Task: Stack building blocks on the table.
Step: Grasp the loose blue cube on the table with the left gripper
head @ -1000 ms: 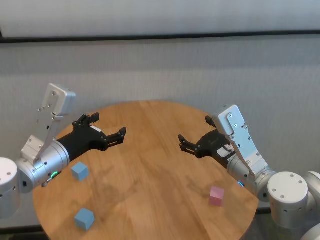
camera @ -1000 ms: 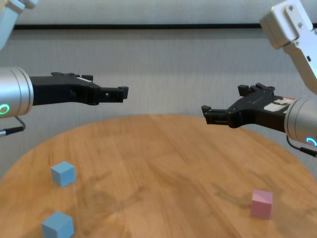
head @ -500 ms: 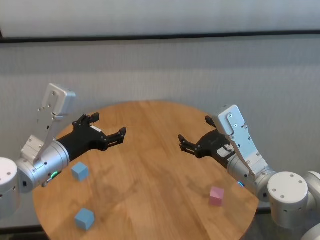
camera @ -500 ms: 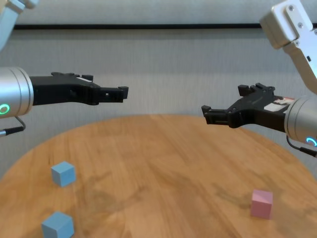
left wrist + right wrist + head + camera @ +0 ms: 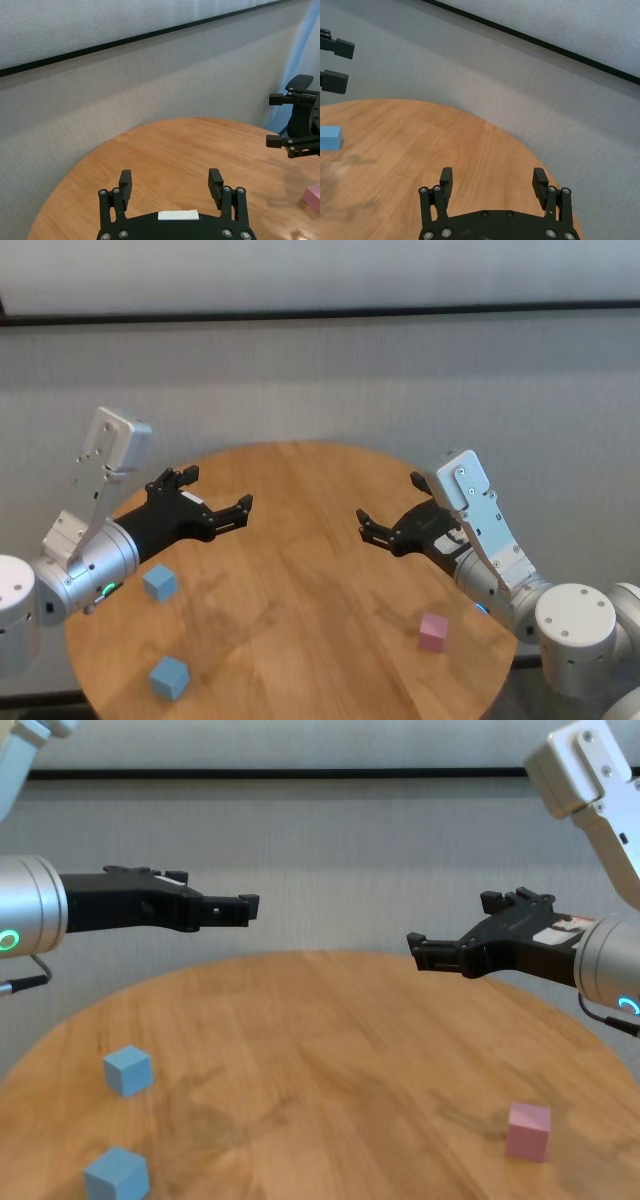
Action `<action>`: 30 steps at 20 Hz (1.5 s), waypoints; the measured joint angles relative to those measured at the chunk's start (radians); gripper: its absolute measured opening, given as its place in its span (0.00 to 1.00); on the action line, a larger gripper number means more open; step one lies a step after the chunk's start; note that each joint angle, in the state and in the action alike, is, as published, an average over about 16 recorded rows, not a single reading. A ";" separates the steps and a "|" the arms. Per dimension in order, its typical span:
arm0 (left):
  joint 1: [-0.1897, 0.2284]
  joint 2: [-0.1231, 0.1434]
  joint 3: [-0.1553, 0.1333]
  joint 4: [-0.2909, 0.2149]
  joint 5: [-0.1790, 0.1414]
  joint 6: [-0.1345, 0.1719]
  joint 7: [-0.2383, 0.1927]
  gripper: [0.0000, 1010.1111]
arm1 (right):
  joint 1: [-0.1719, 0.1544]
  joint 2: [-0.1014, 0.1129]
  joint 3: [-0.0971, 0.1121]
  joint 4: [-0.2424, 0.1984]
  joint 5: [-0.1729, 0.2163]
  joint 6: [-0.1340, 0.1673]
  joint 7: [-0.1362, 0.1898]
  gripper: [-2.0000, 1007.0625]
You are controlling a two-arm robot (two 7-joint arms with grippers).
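Two light blue cubes (image 5: 159, 582) (image 5: 169, 677) lie apart on the left side of the round wooden table (image 5: 300, 530). A pink cube (image 5: 433, 632) lies at the right front. My left gripper (image 5: 215, 490) is open and empty, held above the table beyond the blue cubes. My right gripper (image 5: 390, 502) is open and empty, held above the table beyond the pink cube. The chest view shows the blue cubes (image 5: 128, 1070) (image 5: 116, 1173) and the pink cube (image 5: 528, 1131) well below both grippers. One blue cube (image 5: 330, 138) shows in the right wrist view.
A grey wall (image 5: 320, 380) with a black horizontal strip (image 5: 320, 315) stands behind the table. The table's round rim (image 5: 290, 446) drops off on all sides. Bare wood lies between the blue cubes and the pink cube.
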 joint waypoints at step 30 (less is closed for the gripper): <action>0.154 0.178 -0.116 -0.155 -0.292 0.341 -0.184 0.99 | 0.000 0.000 0.000 0.000 0.000 0.000 0.000 1.00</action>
